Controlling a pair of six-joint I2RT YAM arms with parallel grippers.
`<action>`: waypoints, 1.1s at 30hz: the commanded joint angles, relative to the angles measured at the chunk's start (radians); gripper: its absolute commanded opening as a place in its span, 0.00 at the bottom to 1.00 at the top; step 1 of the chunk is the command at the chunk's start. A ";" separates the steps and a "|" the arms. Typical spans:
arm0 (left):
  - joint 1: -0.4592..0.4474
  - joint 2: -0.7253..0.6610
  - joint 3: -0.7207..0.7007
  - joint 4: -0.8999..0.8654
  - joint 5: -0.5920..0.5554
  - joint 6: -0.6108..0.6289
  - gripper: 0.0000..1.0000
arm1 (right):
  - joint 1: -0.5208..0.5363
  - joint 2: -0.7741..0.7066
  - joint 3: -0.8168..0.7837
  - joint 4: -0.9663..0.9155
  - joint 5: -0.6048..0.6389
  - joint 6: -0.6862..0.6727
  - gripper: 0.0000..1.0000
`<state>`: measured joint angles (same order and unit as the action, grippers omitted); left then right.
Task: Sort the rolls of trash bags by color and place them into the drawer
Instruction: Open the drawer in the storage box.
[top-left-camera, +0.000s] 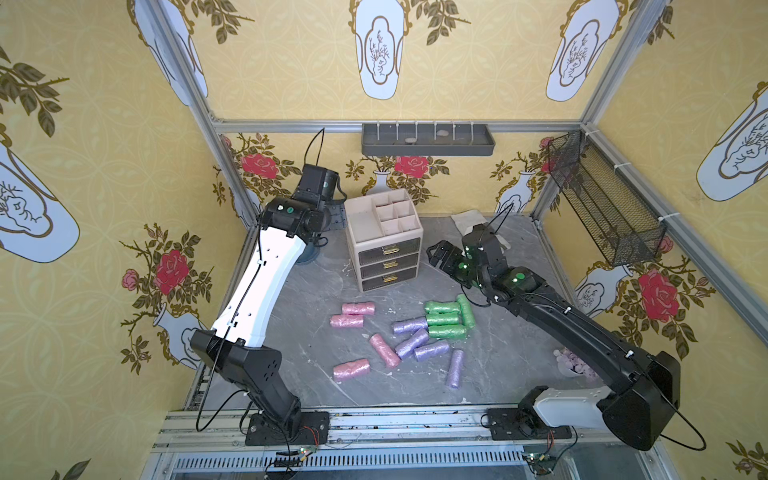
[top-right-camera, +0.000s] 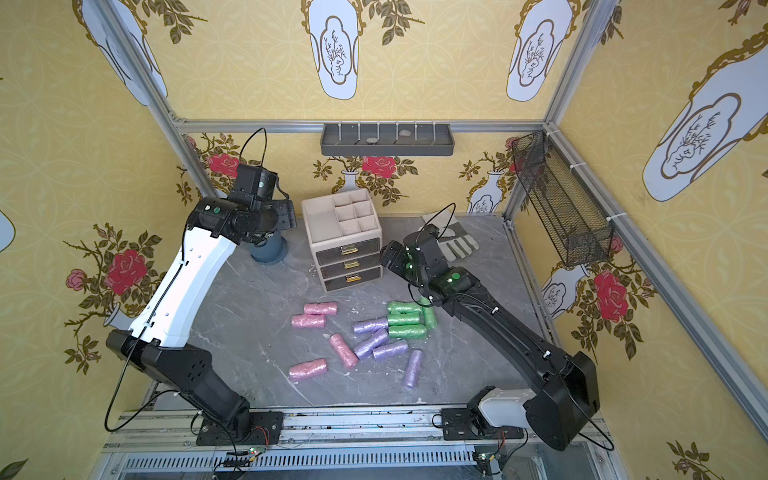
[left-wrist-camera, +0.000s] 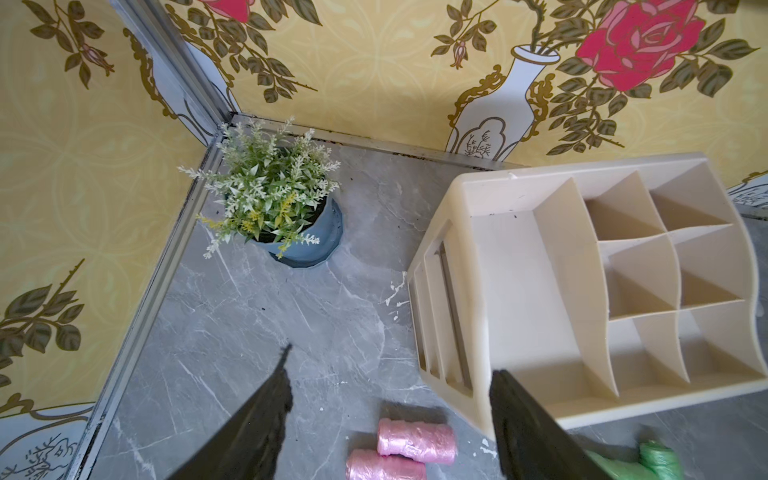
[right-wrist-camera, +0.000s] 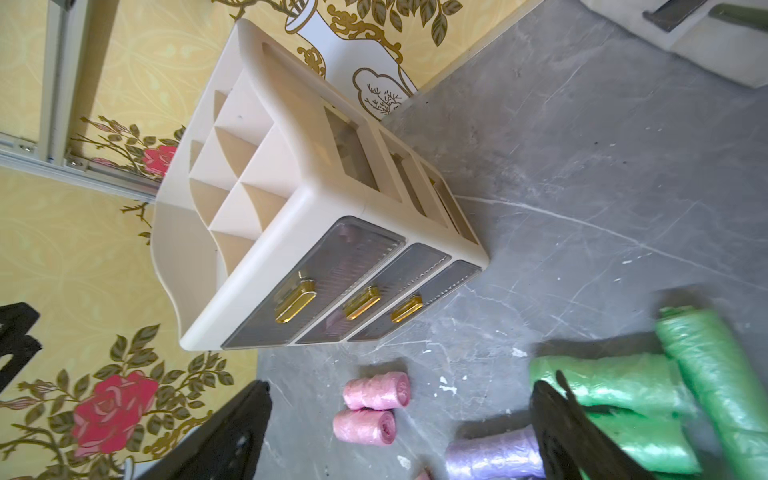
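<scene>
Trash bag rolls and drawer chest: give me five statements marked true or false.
1. All three smoky translucent drawers of the beige plastic chest are shut. True.
2. The four green crinkly film rolls lie clustered on the grey marble table. True.
3. The right gripper holds a pink roll. False: it is open and empty.
4. A lilac roll lies in the chest's top tray. False: all four lilac film rolls lie on the table.
5. Two pink film rolls lie side by side before the chest. True.

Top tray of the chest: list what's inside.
Nothing shows in the tray: its wide bay and small cells look bare. Dividers hide parts of the cell floors; a left tool finger covers one corner in the wrist view.
</scene>
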<state>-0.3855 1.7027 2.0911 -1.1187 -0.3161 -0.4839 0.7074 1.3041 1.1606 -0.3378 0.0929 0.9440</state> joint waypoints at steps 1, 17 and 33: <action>0.002 0.070 0.096 -0.118 0.065 -0.026 0.75 | 0.030 0.011 -0.008 0.055 0.003 0.060 0.98; 0.023 0.282 0.231 -0.133 0.170 -0.054 0.67 | 0.131 0.038 -0.115 0.164 0.047 0.125 0.92; 0.024 0.315 0.226 -0.079 0.218 -0.084 0.41 | 0.178 0.214 -0.232 0.759 0.098 0.177 0.52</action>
<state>-0.3630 2.0071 2.3203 -1.2118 -0.1043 -0.5598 0.8780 1.4902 0.9264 0.2054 0.1364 1.0992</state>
